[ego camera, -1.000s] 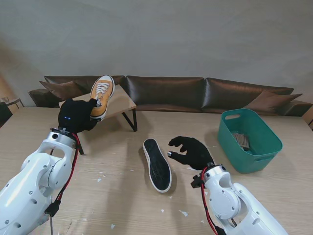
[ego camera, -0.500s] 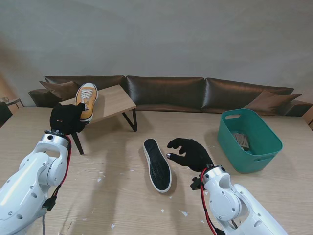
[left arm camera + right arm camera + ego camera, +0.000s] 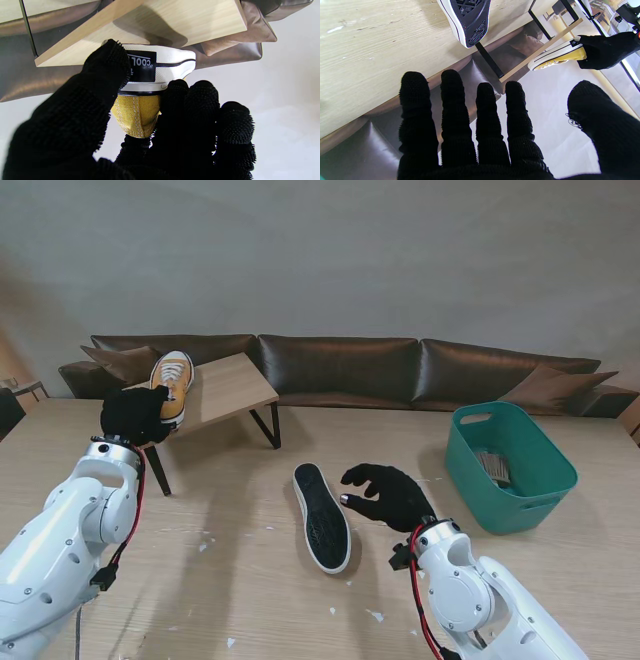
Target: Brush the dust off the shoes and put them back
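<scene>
Holding the yellow shoe by its heel, the left hand should set it flat on the small stand before letting go; the right hand is open, holding nothing.

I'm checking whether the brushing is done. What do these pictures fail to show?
- Yellow shoe: the left hand covers its heel in the stand view.
- Second shoe: sole up, its upper is hidden.
- Brush in the green basket: too small to identify.
- White flecks on the table: too small to identify.

Left hand clenched, right hand splayed (hovering)
</scene>
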Action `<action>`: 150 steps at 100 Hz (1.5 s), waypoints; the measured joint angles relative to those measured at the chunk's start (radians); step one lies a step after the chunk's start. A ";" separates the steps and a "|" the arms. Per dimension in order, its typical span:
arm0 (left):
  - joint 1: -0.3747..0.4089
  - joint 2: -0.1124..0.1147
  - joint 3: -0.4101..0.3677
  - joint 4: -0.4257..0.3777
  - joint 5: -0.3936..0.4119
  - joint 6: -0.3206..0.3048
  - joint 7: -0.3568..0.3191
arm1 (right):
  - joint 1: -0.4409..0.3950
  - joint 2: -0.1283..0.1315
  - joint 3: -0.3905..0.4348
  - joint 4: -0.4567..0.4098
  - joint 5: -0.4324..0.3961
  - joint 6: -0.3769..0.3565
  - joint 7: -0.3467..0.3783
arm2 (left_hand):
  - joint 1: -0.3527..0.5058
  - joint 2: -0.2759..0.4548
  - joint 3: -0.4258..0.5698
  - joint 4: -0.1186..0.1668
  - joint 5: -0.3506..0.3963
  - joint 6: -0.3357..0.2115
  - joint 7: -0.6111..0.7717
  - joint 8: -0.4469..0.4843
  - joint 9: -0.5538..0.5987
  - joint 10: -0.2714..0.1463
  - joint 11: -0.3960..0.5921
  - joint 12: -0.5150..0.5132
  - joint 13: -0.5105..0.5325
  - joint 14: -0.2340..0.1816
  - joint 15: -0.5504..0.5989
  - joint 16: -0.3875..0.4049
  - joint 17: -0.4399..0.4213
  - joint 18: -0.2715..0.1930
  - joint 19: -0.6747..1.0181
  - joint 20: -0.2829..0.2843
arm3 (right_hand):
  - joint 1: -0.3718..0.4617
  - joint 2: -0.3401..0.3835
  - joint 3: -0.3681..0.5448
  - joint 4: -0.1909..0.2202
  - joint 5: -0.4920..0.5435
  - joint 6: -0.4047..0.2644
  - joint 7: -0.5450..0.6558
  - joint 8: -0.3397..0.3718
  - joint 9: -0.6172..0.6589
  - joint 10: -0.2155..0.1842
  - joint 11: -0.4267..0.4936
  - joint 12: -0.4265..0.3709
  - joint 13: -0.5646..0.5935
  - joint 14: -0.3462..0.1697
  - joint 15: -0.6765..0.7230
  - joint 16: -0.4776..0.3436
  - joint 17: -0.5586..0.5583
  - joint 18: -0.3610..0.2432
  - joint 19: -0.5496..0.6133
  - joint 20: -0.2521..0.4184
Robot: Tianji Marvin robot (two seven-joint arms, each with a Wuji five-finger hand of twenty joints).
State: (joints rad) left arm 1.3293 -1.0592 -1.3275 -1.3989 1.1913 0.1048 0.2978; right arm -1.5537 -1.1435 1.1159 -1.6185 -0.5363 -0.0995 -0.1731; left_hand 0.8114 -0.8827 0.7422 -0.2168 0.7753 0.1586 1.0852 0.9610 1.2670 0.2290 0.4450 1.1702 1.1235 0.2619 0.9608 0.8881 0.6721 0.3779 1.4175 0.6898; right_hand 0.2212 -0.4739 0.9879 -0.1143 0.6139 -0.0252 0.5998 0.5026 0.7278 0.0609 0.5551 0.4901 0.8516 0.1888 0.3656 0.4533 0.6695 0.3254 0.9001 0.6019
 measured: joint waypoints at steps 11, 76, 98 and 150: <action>0.001 0.000 0.001 0.000 0.006 0.010 -0.032 | 0.000 0.000 0.000 0.000 0.005 0.000 0.000 | 0.000 0.002 -0.005 0.000 0.001 0.000 0.000 0.000 -0.021 0.004 -0.042 -0.058 -0.010 0.002 -0.065 -0.037 -0.022 -0.012 0.000 -0.013 | 0.000 0.000 0.000 0.000 0.000 0.001 0.002 0.000 0.000 0.000 0.000 0.000 0.000 0.000 0.000 0.000 -0.001 0.000 0.000 0.000; 0.074 0.002 -0.046 -0.059 0.019 0.008 -0.069 | 0.002 0.002 -0.002 0.001 0.017 0.000 0.025 | -0.120 0.210 0.042 0.058 -0.019 0.076 -0.726 -0.477 -0.323 0.077 -0.166 -0.573 -0.256 0.100 -0.378 -0.210 -0.238 0.011 -0.210 -0.065 | 0.000 0.000 0.000 0.000 0.000 0.001 0.002 0.000 -0.001 0.002 0.000 0.000 0.000 0.000 0.000 0.000 -0.001 0.000 0.000 0.000; 0.090 0.004 -0.064 -0.084 0.030 0.002 -0.090 | 0.003 0.003 -0.002 0.001 0.019 0.000 0.028 | -0.209 0.255 -0.045 0.060 -0.102 0.098 -0.896 -0.606 -0.457 0.155 -0.306 -0.776 -0.426 0.198 -0.574 -0.352 -0.360 0.064 -0.382 -0.092 | 0.000 0.000 0.000 0.000 0.000 0.002 0.002 0.000 -0.001 0.003 0.000 0.000 0.000 0.000 0.000 0.000 -0.002 0.000 0.000 0.000; 0.151 0.005 -0.123 -0.238 0.005 -0.136 -0.105 | 0.004 0.005 -0.002 0.000 0.020 0.004 0.038 | -0.274 0.427 -0.283 0.080 -0.188 0.105 -0.967 -0.707 -0.637 0.190 -0.368 -0.924 -0.636 0.257 -0.729 -0.492 -0.498 0.095 -0.683 -0.183 | 0.000 0.000 0.000 0.000 -0.011 0.003 0.003 0.000 -0.001 0.009 0.000 0.000 0.000 0.000 0.000 0.000 -0.003 0.000 0.000 0.000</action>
State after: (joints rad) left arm 1.4806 -1.0539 -1.4500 -1.6370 1.1963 -0.0314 0.1924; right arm -1.5499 -1.1387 1.1144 -1.6183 -0.5159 -0.0952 -0.1354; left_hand 0.5371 -0.4554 0.4589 -0.1369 0.5871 0.2637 0.1185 0.2543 0.6297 0.4187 0.0771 0.2457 0.4877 0.5189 0.2314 0.3958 0.1737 0.4727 0.7350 0.5064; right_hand 0.2212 -0.4736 0.9879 -0.1142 0.6032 -0.0223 0.6023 0.5026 0.7264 0.0698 0.5551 0.4901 0.8516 0.1890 0.3656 0.4533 0.6666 0.3253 0.9000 0.6019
